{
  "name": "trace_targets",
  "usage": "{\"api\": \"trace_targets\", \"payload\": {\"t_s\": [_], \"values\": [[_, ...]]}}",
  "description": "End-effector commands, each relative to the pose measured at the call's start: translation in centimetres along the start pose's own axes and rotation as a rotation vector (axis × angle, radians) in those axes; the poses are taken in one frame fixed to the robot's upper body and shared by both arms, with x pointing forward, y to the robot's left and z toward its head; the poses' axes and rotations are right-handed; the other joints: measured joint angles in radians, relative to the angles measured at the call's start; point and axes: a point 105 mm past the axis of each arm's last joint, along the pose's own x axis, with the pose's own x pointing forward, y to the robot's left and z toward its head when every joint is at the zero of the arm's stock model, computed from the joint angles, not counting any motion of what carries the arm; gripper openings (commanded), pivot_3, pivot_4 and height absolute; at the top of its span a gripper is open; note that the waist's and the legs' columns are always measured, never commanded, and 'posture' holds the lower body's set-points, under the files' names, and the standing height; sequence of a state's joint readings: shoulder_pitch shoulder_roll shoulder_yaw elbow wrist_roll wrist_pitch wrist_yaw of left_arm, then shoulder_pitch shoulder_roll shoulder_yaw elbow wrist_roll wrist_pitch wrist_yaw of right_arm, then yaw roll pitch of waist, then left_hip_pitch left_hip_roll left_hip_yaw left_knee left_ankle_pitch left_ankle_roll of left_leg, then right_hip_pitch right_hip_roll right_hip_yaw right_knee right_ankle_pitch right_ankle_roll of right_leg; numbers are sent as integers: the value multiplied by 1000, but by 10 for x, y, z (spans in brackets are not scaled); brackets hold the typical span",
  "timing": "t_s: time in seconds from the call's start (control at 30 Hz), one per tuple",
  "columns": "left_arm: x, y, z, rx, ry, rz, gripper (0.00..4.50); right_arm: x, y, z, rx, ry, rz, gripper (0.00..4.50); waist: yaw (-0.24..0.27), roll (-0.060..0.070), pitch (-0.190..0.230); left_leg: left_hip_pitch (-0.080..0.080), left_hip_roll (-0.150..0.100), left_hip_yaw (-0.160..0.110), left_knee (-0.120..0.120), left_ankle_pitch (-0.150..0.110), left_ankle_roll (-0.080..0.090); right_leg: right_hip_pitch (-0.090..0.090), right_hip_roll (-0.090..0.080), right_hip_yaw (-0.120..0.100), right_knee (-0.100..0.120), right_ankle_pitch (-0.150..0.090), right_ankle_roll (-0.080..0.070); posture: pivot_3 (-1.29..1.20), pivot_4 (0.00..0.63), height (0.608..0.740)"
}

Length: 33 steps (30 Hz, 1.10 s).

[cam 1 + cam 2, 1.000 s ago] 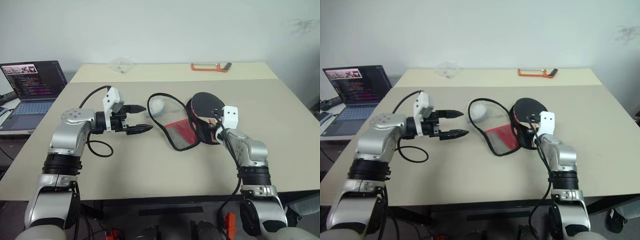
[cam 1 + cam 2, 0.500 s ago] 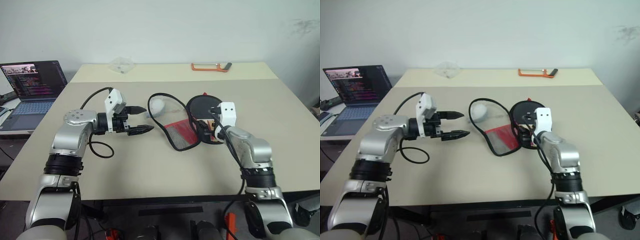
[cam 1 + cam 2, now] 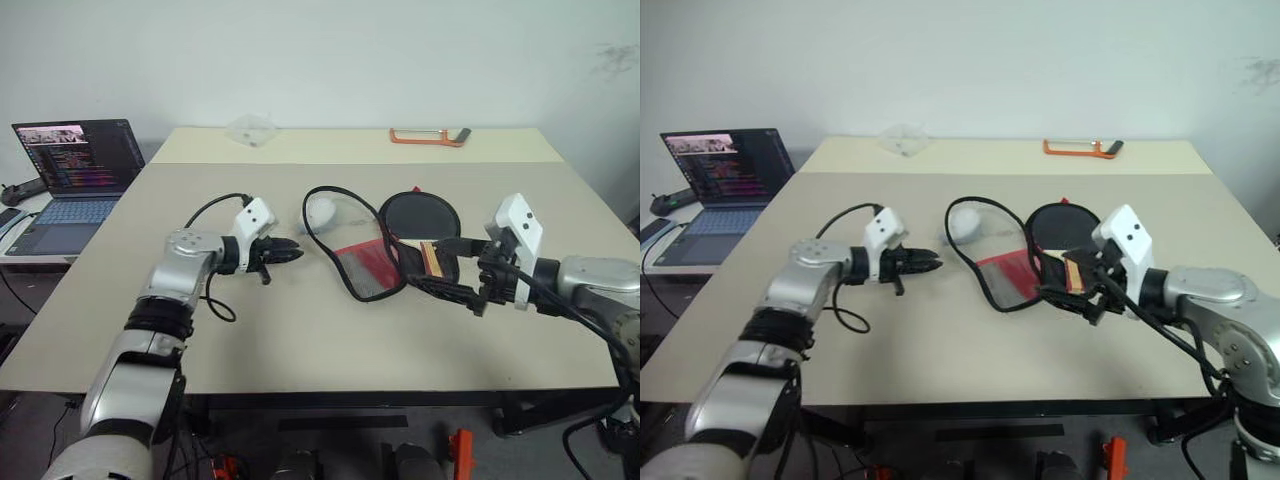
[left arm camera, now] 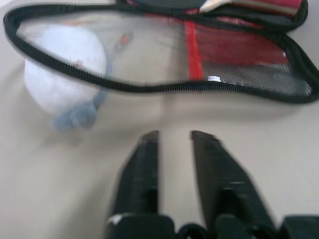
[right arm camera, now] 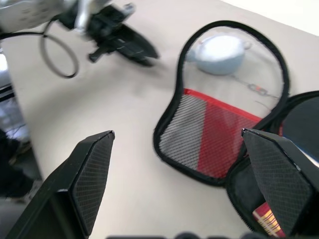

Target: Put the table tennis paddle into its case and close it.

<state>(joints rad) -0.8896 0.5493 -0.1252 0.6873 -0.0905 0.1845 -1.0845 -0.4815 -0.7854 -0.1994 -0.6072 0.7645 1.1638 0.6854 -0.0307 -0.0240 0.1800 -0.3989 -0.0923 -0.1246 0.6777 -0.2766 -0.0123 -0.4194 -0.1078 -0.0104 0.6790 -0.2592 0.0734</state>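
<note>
We find the round black-faced table tennis paddle (image 3: 422,215) with its red rim and striped wooden handle already lying in the right half of the soft black-and-red fabric case (image 3: 385,258). The mesh-pocket flap lies flat on the beige table (image 3: 300,330), so the case is open and the closing is all left to do.

Our left gripper (image 3: 284,252) has its two black fingers nearly pressed together, holding nothing, just beside the flap's zipper edge. Our right gripper (image 3: 445,268) stands spread wide and empty, near the paddle's handle.

A small white rounded object (image 3: 319,211) sits inside the loop of the open flap; we judge it may snag the fold. An orange-handled tool (image 3: 428,136), a clear plastic piece (image 3: 251,129) and an open laptop (image 3: 70,175) lie well apart.
</note>
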Motion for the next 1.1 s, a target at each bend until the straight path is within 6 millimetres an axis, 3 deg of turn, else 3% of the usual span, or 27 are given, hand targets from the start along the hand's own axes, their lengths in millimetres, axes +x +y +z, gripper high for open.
{"api": "trace_targets", "payload": {"t_s": [0.03, 0.3, 0.4, 0.57, 0.67, 0.77, 0.93, 1.1], "values": [[15, 4, 5, 4, -1, 24, 14, -8, 2, 10, -55, -29, -6, 4500, 0, 0, 0, 0, 0, 0, 0, 0, 0, 0, 0, 0, 0, 0, 0, 0, 150, 740], [45, -3, -2, -47, 19, 36, 14, -10, 6, 7, -62, -19, -11, 4500, 1, -1, 1, -1, 0, 0, 0, 0, 0, -1, 0, 0, 0, 0, 0, 0, 150, 740], [57, -6, 27, -54, -94, 10, 14, -14, 3, 6, -63, -13, -35, 4500, 6, -2, 1, -1, 0, 0, 0, 0, 0, 0, 0, 0, 0, 0, 0, 0, 150, 740], [71, -10, 100, -15, -270, -29, 14, -25, -4, 8, -51, -15, -77, 4500, 11, -4, 2, -2, 0, 0, 1, 0, 0, -1, -1, -1, -1, 0, 0, 0, 150, 740], [83, -25, 137, 24, -349, -78, 14, -31, -8, 8, -48, -9, -103, 4500, 18, -4, 2, -2, -1, 1, 1, 0, 0, 0, -1, -1, -1, 0, 0, 0, 150, 740], [97, -42, 161, 46, -391, -111, 14, -37, -13, 7, -49, 3, -133, 4500, 20, -4, 2, -2, 0, 1, 0, 0, 0, 0, -1, 0, -2, 0, 1, 0, 150, 740], [121, -60, 170, -8, -395, -87, 14, -43, -23, 4, -48, 20, -197, 4500, 17, -4, 2, -1, 0, 3, 0, 0, 1, 0, -1, 0, -1, 0, 1, 0, 150, 740], [123, -51, 160, 15, -366, -5, 14, -43, -49, -1, 29, -5, -323, 4500, 15, -4, 2, -1, 0, 3, 0, 0, 1, 0, -1, 1, 0, 0, 1, 0, 150, 740]]}}
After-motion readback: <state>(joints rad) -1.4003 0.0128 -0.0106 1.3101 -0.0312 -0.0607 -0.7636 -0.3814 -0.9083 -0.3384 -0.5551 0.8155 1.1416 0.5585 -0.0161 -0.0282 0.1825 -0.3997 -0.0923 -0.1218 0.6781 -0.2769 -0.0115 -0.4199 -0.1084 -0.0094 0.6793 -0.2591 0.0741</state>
